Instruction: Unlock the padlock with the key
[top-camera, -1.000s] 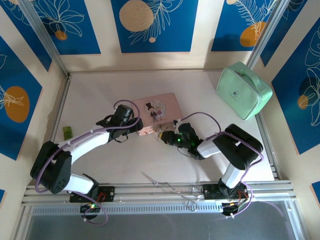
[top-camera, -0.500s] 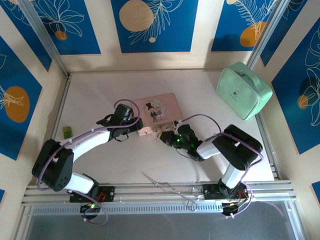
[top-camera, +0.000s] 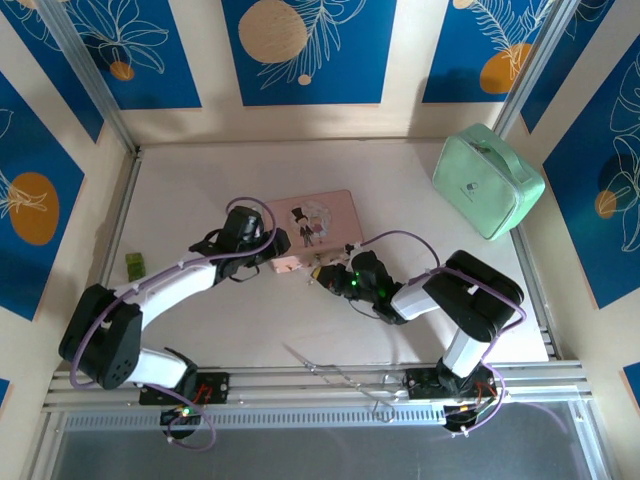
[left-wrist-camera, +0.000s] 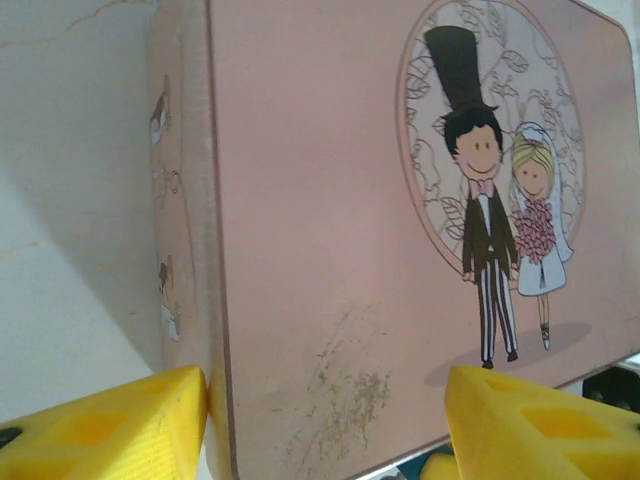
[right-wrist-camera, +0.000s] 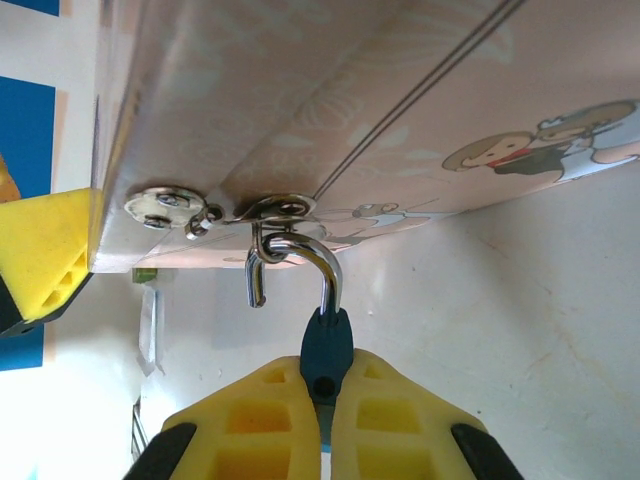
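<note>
Your padlock (right-wrist-camera: 326, 345) hangs at the front wall of the pink tin (right-wrist-camera: 300, 100), its silvery shackle (right-wrist-camera: 300, 250) hooked through the tin's hasp (right-wrist-camera: 262, 210). One leg of the shackle runs down into the dark blue body. The other ends in the air just beside it, so I judge the lock already sprung open, or at least twisted off its seat. The right gripper (right-wrist-camera: 322, 378) has its jaws closed tight on the lower part of the blue body, a pad on each side. You cannot tell whether the key sits in the keyway, since the pads cover that end.

Over the last second the right gripper has crept a little leftward along the tin's front, and the tin has shifted slightly on the bench (top-camera: 200, 190). That reads as you working the body against the hasp. If the shackle is free, what's left is to unhook it, not to turn anything further.

Your left gripper (left-wrist-camera: 322, 425) has its jaws spread wide over the tin's near corner, one pad against the side wall, clamped on nothing and at most bracing the tin.

No writing can be read: the lid carries a cartoon groom in a top hat beside a bride with a bouquet. The mint green case (top-camera: 488, 180) and the small green block (top-camera: 134, 265) lie well apart from the work
</note>
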